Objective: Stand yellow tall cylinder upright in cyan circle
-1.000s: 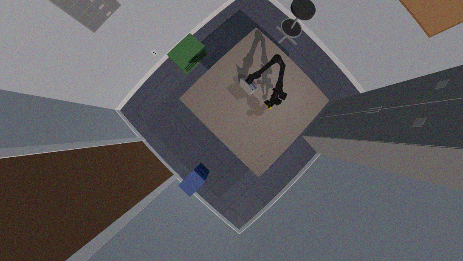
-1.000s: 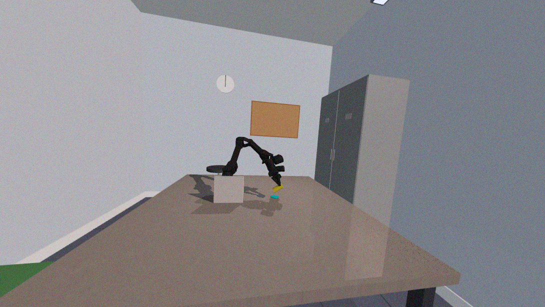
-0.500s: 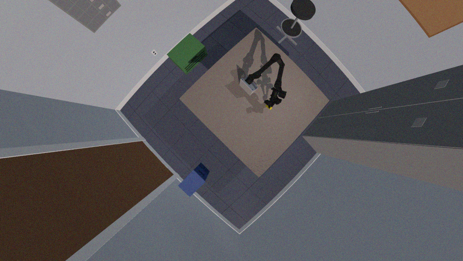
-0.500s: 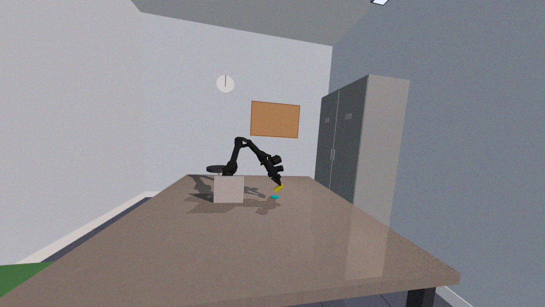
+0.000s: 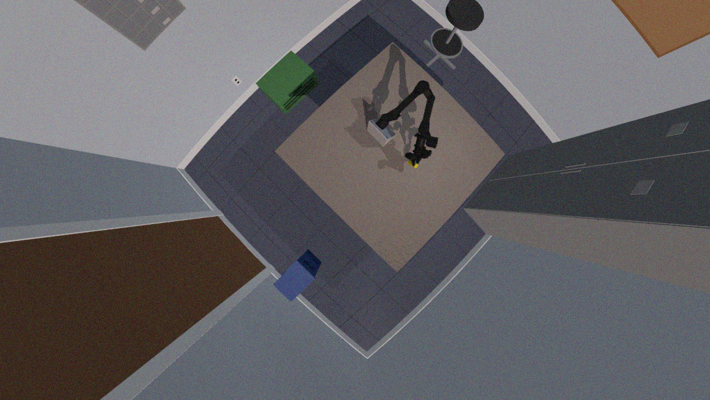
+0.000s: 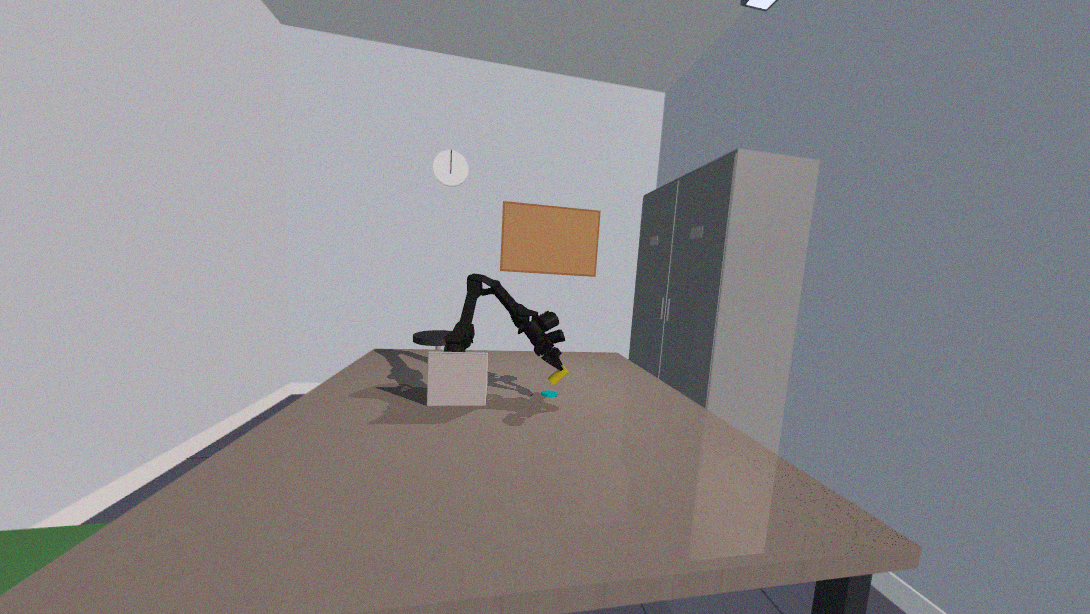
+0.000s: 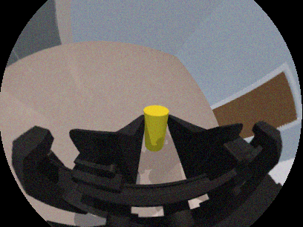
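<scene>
Gripping the tilted yellow cylinder [image 5: 415, 165] [image 6: 558, 375] [image 7: 155, 127], pincer [image 5: 411, 159] [image 6: 562, 369] [image 7: 156, 118] above the tabletop [image 5: 387, 208] [image 6: 472, 495] [image 7: 93, 81]

- Cyan circle [image 6: 549, 394]: small in exterior view; not discernible in top view, nor in wrist view.
- Yellow cylinder [image 5: 415, 165] [image 6: 558, 375] [image 7: 156, 127]: mostly covered from above by the gripper [image 5: 411, 159] [image 6: 562, 369] [image 7: 156, 118]; its contact surfaces obscured.
- Green cabinet [image 6: 45, 545]: cut off by exterior view's left edge.
</scene>
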